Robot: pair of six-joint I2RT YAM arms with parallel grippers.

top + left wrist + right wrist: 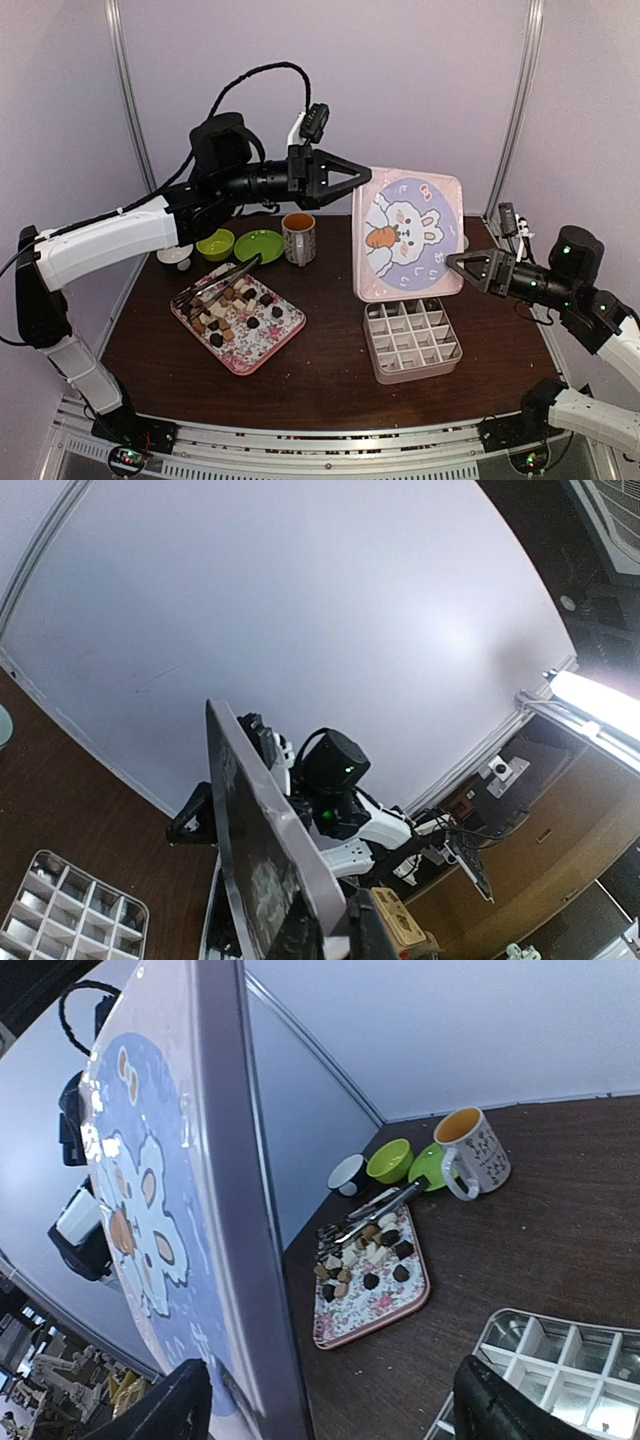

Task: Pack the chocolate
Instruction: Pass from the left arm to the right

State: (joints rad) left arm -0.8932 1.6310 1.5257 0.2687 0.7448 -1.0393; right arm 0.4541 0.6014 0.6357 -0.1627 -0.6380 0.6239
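Left hand point(362, 179) clamps the lid point(410, 235) by its top corner; right hand point(455, 264) gapes astride its edge. Chocolates point(236, 303), toward the left edge of the bench point(330, 385), look light, slick and crushable: pinch the sides gently.

You are in a robot lab booth: pale wall panels point(420, 90), metal frame posts point(128, 100), a mounting rail point(330, 440) along the table point(320, 375).

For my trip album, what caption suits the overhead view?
Left claw holds the bunny lid upright by the divided tin; chocolates wait on the floral tray.
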